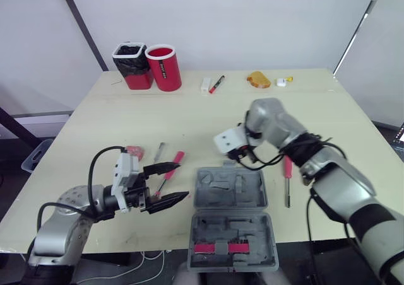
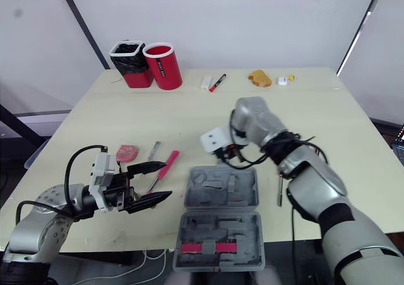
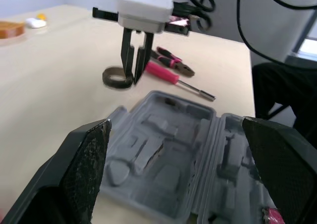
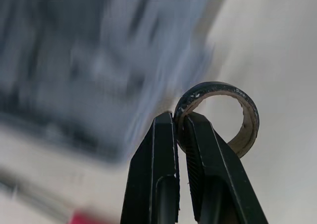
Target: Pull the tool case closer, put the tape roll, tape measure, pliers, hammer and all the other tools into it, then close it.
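The grey tool case (image 1: 231,200) lies open at the near table edge, its moulded tray empty but for a red strip of bits in the near half. Just past its far edge, my right gripper (image 1: 238,158) points down, shut on the wall of the dark tape roll (image 4: 245,122), which lies flat (image 3: 113,78); I cannot tell whether it is off the table. My left gripper (image 1: 168,181) hovers open left of the case with nothing in it. A red-handled screwdriver (image 1: 171,169), a small grey tool (image 1: 159,151) and a pink-red object (image 1: 134,151) lie to the left. Pliers (image 3: 172,61) and another screwdriver (image 1: 288,178) lie to the right.
At the back left of the table stand a black-lined bin (image 1: 131,64) and a red cup (image 1: 164,67). A marker (image 1: 216,84), a white block (image 1: 205,84), an orange object (image 1: 258,79) and a small white item (image 1: 283,81) sit along the far edge.
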{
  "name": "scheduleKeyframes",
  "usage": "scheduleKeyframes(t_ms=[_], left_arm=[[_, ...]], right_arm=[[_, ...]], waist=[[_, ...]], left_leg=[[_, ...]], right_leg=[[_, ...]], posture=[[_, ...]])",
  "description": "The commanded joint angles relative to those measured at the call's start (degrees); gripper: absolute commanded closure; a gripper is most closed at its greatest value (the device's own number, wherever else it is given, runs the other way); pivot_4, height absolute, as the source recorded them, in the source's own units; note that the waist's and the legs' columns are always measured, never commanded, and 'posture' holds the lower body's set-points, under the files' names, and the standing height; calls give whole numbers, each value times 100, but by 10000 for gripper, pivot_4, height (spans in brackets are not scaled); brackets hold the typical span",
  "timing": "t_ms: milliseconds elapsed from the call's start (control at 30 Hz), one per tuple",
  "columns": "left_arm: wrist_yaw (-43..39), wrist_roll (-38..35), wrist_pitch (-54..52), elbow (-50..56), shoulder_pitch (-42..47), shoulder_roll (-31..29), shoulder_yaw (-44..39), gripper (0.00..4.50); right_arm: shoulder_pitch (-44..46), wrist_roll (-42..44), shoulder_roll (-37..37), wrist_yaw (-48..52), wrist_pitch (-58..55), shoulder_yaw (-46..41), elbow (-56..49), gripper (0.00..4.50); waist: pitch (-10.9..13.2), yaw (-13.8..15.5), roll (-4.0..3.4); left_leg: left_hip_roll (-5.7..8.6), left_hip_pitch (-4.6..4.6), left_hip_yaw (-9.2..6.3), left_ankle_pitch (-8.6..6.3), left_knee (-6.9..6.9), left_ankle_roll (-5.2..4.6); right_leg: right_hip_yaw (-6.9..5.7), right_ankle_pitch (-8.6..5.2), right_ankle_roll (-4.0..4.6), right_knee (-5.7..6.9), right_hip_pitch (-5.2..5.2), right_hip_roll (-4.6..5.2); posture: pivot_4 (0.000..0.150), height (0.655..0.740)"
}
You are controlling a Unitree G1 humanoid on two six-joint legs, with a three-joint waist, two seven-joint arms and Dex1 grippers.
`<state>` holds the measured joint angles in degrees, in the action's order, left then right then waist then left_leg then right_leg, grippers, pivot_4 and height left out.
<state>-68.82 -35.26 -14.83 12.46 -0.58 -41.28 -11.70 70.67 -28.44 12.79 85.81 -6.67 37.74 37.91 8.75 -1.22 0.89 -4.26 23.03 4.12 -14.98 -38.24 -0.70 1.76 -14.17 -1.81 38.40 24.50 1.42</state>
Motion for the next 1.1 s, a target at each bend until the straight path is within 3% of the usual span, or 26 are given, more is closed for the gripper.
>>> scheduleKeyframes(t_ms=[33,333,1100], left_arm=[[-7,-109,147,10,-278,-21,-394,0],[153,-130,236,90,-717,95,-653,0],[302,-109,154,54,-748,53,-720,0]], right_arm=[[250,-75,-454,-82,-271,142,-238,42216],[59,-264,-1110,-320,-486,620,-355,42216],[-285,-400,-1347,-765,-367,921,-259,42216]], waist=[[0,52,1],[-1,32,2],[-3,20,8]], left_leg=[[0,6,1,0,-4,0],[1,7,1,0,-6,1],[0,5,0,0,-6,1]], right_leg=[[0,-1,1,7,9,1],[-1,-4,6,19,18,2],[-3,-10,16,38,24,2]], posture=[[1500,7400],[1500,7400],[1500,7400]])
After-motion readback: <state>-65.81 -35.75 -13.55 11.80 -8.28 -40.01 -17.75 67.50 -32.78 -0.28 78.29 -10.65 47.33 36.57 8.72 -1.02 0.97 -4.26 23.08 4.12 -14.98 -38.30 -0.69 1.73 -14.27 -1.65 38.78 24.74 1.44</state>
